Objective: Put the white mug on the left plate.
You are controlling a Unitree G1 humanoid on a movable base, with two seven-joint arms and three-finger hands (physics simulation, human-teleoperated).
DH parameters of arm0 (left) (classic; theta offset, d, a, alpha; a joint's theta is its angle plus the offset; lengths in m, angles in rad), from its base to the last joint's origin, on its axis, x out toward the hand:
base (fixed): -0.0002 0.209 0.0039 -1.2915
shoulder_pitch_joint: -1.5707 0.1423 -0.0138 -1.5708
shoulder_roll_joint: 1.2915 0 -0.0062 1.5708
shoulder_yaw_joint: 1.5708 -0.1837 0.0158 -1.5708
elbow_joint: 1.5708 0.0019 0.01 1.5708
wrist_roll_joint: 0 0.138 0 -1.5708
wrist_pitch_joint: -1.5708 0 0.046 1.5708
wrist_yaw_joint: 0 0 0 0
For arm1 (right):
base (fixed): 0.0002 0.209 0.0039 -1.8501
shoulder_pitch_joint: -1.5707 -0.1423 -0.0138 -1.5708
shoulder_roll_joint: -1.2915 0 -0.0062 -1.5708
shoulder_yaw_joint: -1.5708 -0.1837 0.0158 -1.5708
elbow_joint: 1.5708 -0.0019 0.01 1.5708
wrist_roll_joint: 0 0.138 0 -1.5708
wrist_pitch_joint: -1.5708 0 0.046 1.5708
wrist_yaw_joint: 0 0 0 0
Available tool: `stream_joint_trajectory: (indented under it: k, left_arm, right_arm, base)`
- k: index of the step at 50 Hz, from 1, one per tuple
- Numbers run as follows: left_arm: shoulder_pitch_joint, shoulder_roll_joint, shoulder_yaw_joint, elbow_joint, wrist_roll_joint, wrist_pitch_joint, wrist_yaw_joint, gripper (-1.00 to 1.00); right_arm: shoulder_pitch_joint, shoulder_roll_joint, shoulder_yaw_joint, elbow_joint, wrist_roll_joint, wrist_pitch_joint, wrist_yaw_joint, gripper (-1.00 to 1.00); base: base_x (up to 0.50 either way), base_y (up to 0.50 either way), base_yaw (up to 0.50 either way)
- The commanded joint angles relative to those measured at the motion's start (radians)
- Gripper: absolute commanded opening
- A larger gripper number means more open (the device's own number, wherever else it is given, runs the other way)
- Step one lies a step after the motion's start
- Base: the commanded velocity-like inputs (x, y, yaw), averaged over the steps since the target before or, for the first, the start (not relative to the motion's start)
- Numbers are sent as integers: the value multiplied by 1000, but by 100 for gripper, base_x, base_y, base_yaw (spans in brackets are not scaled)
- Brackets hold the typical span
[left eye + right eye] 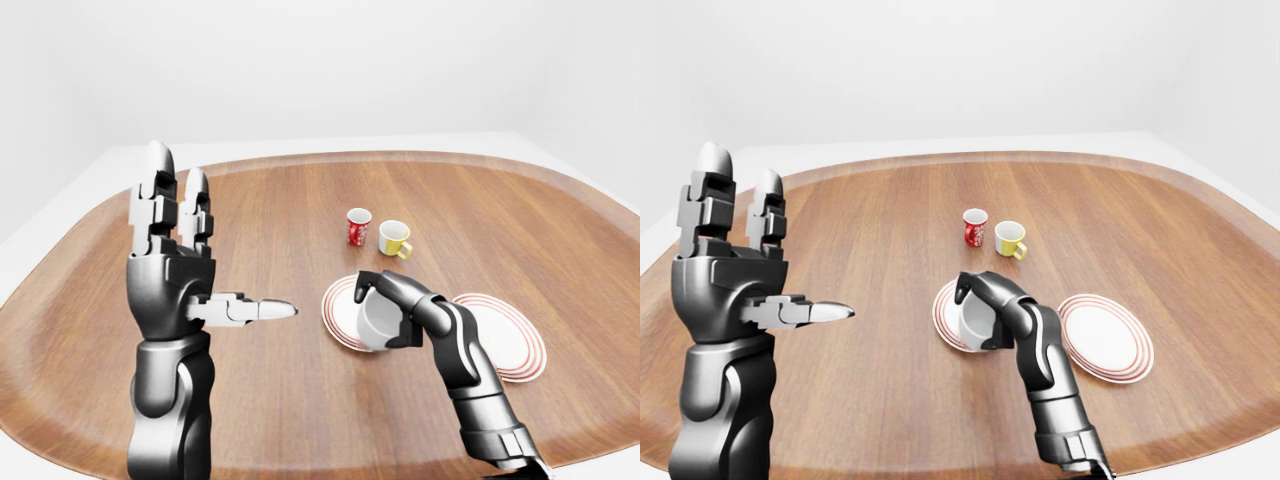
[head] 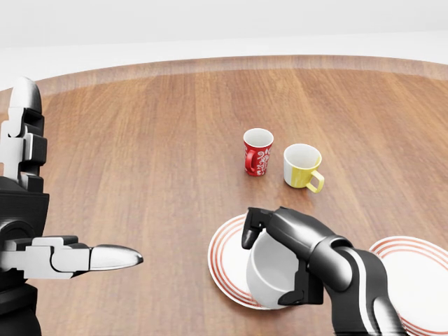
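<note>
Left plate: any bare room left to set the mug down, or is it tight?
The left plate shows bare only on its left and top rim; the right hand and white mug cover the rest. The right plate is bare. Open wood spans between the left hand and left plate. Crowded above: red mug beside yellow mug.

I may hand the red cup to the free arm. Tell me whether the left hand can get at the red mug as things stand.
Probably yes. The left hand is open and empty, raised at the view's left, with bare table between it and the red mug; whether it reaches that far is unclear.
</note>
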Motion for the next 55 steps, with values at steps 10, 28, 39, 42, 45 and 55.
stream_joint_trajectory:
  k: [10,28,39,42,45,55]
  left_arm:
    - [-7,2,5,-2,-6,0,3,100]
    - [-11,5,10,-4,-11,0,4,100]
    - [-8,4,8,-6,-11,0,4,100]
    - [-7,4,7,-3,-10,0,3,100]
    - [-8,3,8,-1,-9,0,3,100]
    - [-9,3,7,4,-9,0,2,100]
  right_arm:
    - [-353,-31,-1,590,58,-174,0,-100]
    - [-703,-57,17,1217,23,-174,-247,-100]
    - [-716,-44,10,1266,7,-174,-300,-100]
    - [-720,-40,6,1277,8,-174,-321,-100]
    - [-719,-35,5,1283,7,-174,-337,-100]
    - [-722,-17,-1,1304,0,-174,-423,-100]
  base:
    - [0,0,0]
    - [0,0,0]
    - [0,0,0]
    - [0,0,0]
    - [0,0,0]
    - [0,0,0]
